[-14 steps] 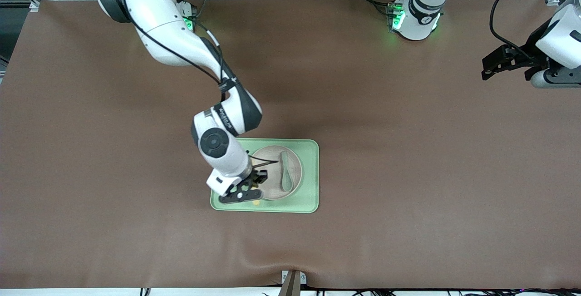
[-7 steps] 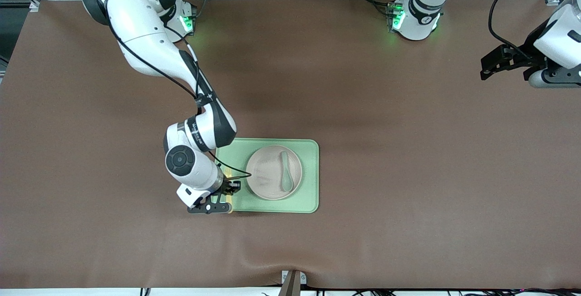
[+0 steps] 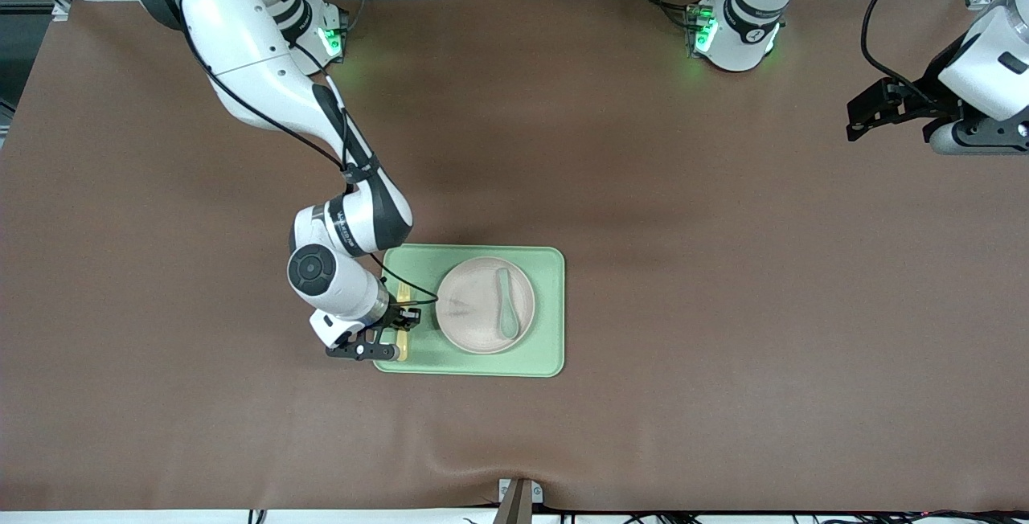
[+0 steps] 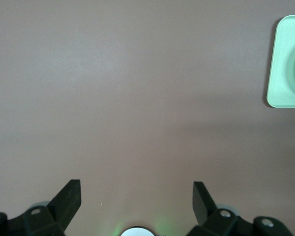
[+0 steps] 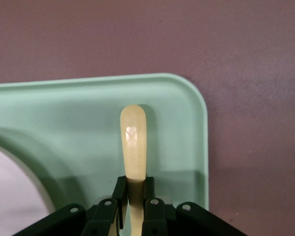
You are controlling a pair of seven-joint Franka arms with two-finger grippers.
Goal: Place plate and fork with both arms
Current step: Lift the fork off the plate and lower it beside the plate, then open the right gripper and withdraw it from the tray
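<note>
The right gripper (image 5: 133, 204) has its jaws clamped on the fork (image 5: 132, 147), whose long axis runs along the tray (image 3: 547, 307) strip beside the plate (image 3: 474, 315), while the left gripper (image 4: 136, 196) waits with jaws wide, holding nothing, over bare worktop (image 3: 723, 267).

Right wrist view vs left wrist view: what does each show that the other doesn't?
Right wrist only: the right end effector shut on the fork, whose handle lies over the tray's corner strip beside the plate.

Left wrist only: the left end effector open over bare brown table, holding nothing, waiting well away from the tray.

Both: the light green tray and a sliver of the plate on it.
</note>
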